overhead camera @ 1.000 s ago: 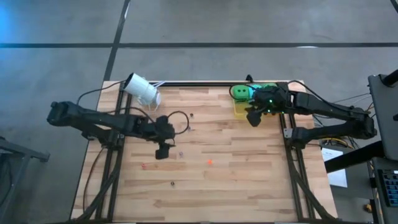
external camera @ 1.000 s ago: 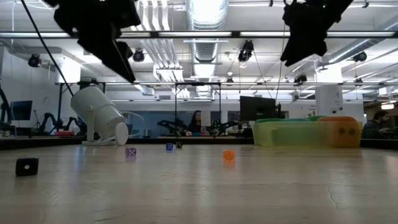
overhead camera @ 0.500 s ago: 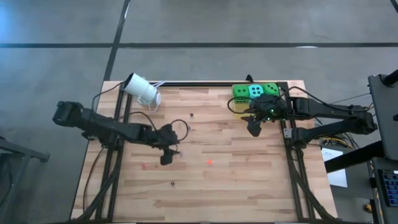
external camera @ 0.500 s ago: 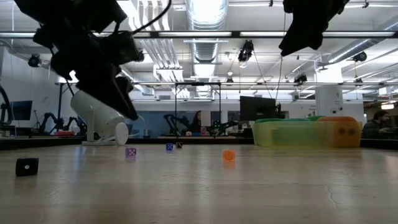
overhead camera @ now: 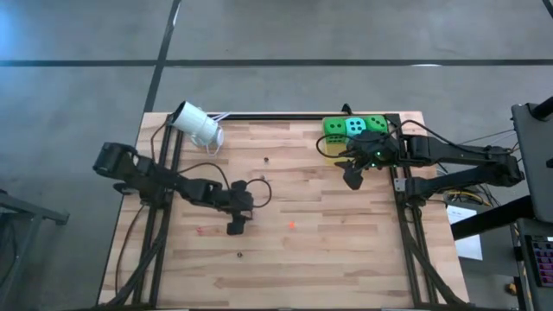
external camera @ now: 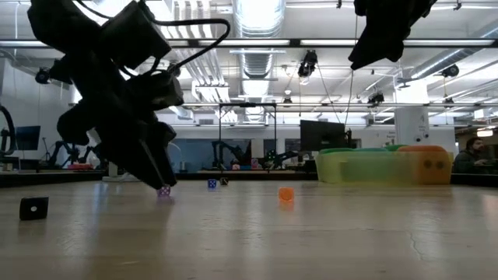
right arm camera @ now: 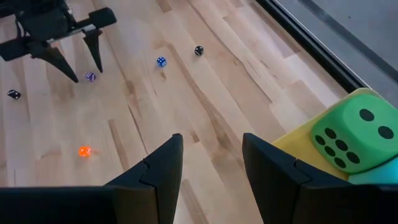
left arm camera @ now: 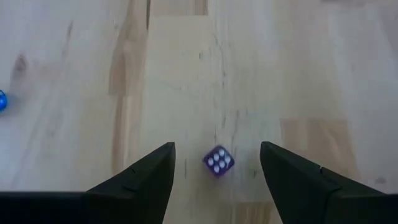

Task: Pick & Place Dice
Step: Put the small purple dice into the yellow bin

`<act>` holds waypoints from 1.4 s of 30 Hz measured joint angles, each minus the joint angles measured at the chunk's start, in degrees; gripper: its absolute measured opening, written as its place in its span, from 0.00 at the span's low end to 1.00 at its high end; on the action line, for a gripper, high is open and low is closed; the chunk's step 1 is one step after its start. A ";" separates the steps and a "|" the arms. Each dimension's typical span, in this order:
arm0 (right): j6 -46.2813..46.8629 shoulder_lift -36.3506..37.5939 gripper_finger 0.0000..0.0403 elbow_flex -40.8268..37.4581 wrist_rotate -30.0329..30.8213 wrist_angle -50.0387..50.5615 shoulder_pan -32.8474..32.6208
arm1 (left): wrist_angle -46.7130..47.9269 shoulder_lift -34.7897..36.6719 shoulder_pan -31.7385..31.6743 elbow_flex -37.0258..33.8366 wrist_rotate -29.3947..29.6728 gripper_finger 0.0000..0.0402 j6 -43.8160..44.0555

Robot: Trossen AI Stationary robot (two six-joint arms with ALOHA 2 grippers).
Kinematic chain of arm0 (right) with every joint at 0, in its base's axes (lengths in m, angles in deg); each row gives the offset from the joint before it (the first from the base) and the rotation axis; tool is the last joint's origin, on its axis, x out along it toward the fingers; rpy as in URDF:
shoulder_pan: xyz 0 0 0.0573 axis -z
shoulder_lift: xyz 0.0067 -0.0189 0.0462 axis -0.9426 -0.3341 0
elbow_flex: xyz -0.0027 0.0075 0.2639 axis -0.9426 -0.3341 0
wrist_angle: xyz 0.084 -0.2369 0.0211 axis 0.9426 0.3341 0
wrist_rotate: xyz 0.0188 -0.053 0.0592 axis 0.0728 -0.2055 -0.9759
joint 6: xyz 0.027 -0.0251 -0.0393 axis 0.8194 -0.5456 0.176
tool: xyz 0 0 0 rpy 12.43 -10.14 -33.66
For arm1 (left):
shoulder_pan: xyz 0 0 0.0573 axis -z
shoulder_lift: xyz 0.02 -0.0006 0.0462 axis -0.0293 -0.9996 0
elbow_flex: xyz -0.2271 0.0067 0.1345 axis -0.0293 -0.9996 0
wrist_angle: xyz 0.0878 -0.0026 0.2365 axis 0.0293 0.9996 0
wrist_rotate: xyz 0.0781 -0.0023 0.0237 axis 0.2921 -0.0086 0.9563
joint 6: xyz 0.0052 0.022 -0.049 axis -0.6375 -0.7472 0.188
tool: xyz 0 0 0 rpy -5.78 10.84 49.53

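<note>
Two bright green dice (overhead camera: 333, 128) (overhead camera: 375, 123) and a teal one (overhead camera: 354, 126) sit in a yellow tray (right arm camera: 298, 146) at the table's far right. The orange-red die (external camera: 424, 163) shows through the tray wall in the low view. My right gripper (overhead camera: 352, 177) hovers open, high above the table just on the near side of the tray. My left gripper (left arm camera: 217, 146) is open and low over the table's middle. Its fingers stand on either side of a tiny purple die (left arm camera: 217, 162) without touching it.
Other tiny dice lie scattered on the wood: blue (right arm camera: 161, 61), black (right arm camera: 198, 50), another black (right arm camera: 13, 94) and orange (right arm camera: 84, 151). A white cylindrical device (overhead camera: 197, 125) lies at the far left corner. A black cable (overhead camera: 252, 166) loops beside the left arm.
My left gripper moved toward the near edge and came down until its open fingers reached the purple die on both sides. My right gripper drew back from over the tray toward the near edge, uncovering the big dice, then held still.
</note>
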 joint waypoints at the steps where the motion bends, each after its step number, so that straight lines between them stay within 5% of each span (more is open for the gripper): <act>1: -0.01 -0.01 0.39 0.00 0.02 0.00 0.00 | -0.04 -0.53 0.00 0.00 -0.02 0.60 -0.12; 19: 0.00 -0.02 0.38 0.00 0.00 0.02 0.00 | -0.43 -2.29 0.09 0.07 0.14 0.58 0.25; 32: 1.27 -0.02 0.37 0.00 0.00 0.02 0.00 | -0.05 -2.33 0.22 0.00 -0.44 0.22 -2.58; 42: 1.27 -0.02 0.35 0.00 -0.01 0.02 0.00 | 0.13 -2.06 0.22 0.17 -0.19 0.18 -2.72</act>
